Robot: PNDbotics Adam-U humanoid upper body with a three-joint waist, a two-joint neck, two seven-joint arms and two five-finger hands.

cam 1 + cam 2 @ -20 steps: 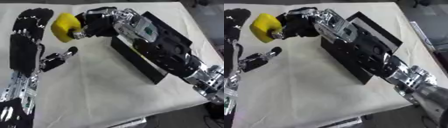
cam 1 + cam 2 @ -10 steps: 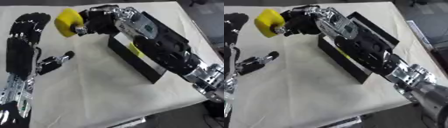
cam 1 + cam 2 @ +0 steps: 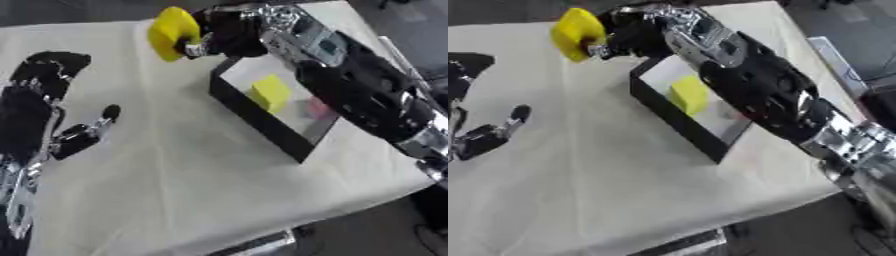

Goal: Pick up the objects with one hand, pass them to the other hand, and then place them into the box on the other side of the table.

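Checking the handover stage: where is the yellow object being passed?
The yellow object is held in the right hand, raised at upper centre beside the black box's far-left corner.

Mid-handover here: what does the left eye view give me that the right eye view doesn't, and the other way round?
Only the left eye view shows the whole left hand, open above the cloth with fingers spread; the right eye view cuts most of it off at its left edge. The right eye view shows more of the table's right edge beyond the box and more of the right forearm. Both show the right hand holding the yellow object left of the black box and a yellow block inside it; the left eye view clearly shows something pink beside that.
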